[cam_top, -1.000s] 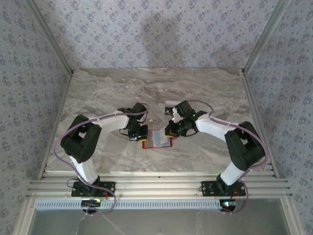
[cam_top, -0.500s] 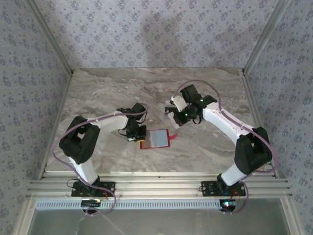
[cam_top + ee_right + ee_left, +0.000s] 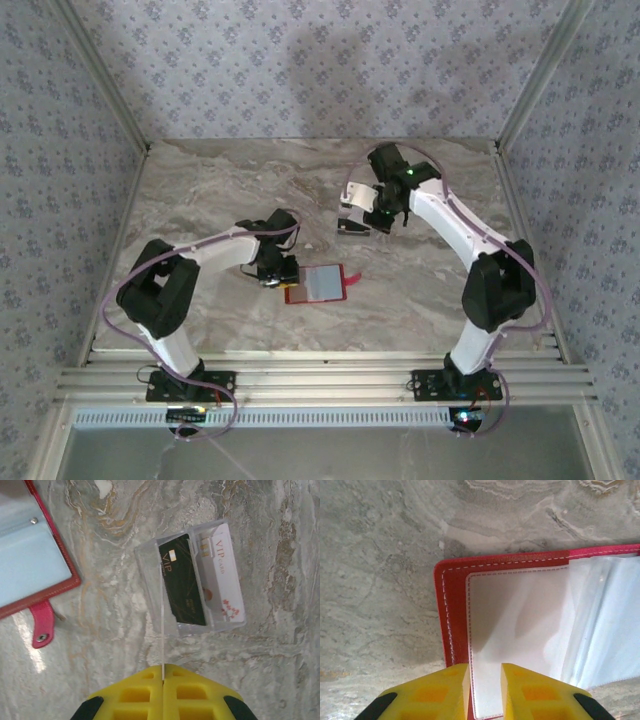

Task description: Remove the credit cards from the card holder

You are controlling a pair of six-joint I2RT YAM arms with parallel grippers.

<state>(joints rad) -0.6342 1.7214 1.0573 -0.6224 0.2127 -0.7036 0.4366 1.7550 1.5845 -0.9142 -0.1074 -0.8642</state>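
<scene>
Your right gripper [image 3: 163, 670] is clenched on a thin white card above a clear plastic box holding two rectangular credit cards [image 3: 182, 582], one black, one white, beyond the open flat red card holder [image 3: 318, 284], whose left edge your left gripper [image 3: 485, 682] straddles, fingers slightly parted.

"VIP" in gold on the black card [image 3: 183, 585], "VIP CARD" on the white card [image 3: 226, 582]
</scene>
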